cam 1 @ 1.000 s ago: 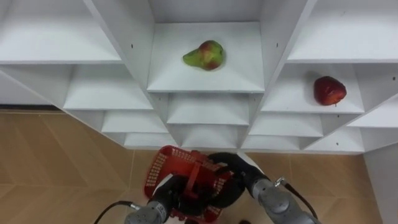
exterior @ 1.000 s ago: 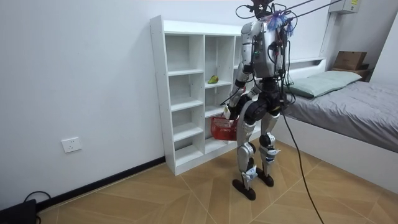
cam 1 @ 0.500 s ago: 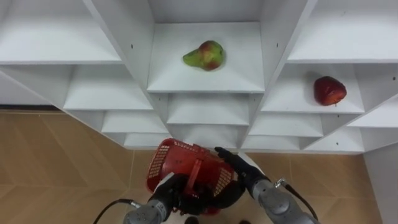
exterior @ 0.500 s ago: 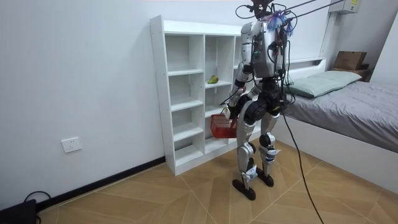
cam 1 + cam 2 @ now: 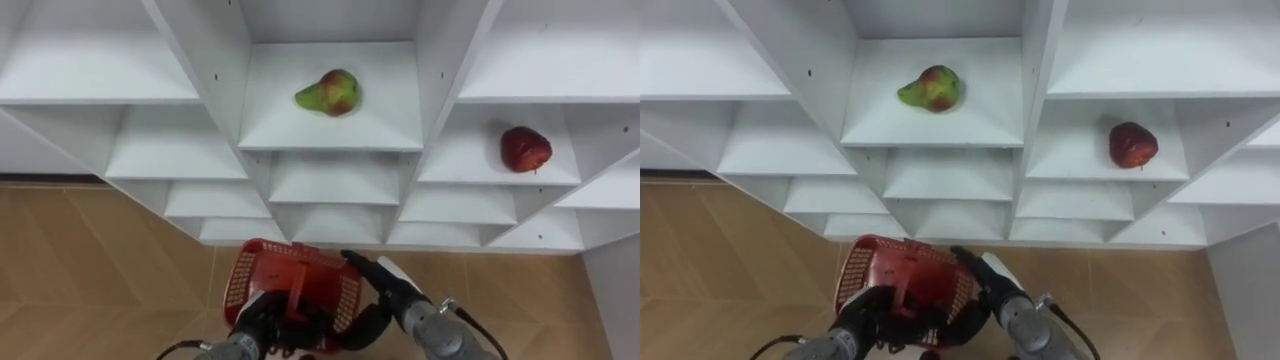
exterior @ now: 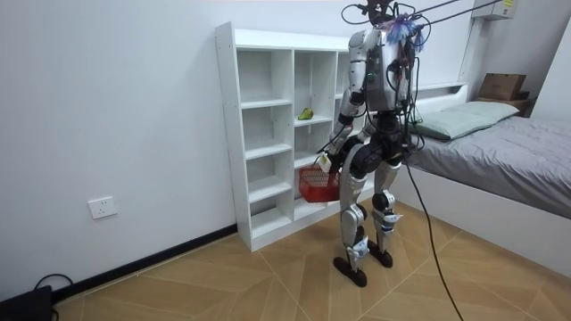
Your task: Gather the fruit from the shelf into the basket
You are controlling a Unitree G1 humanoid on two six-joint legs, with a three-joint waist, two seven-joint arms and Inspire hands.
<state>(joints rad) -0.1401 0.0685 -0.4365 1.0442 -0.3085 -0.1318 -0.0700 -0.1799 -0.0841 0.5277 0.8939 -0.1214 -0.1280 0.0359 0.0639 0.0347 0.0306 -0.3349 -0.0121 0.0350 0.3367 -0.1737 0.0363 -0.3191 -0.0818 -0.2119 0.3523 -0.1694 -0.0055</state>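
Since a second ago the red basket (image 5: 241,284) has moved a little leftward, and the right hand (image 5: 392,292) has straightened its fingers beside it. At the basket's near edge, left of its middle, the left hand (image 5: 263,316) is curled round the handle (image 5: 297,288). It carries the basket low in front of the robot with the mouth open toward the white closet (image 5: 203,62), likely so fruit can drop straight in. Just right of the basket, the right hand lies flat, fingers straight and together along the rim. It seems to steady the basket, though I cannot tell whether it touches. Both fruits are uncollected. A green-and-red pear (image 5: 328,91) lies on a shelf well above the basket. A red apple (image 5: 524,149) sits on a shelf above and well to the basket's right. The basket appears to hold no fruit yet.
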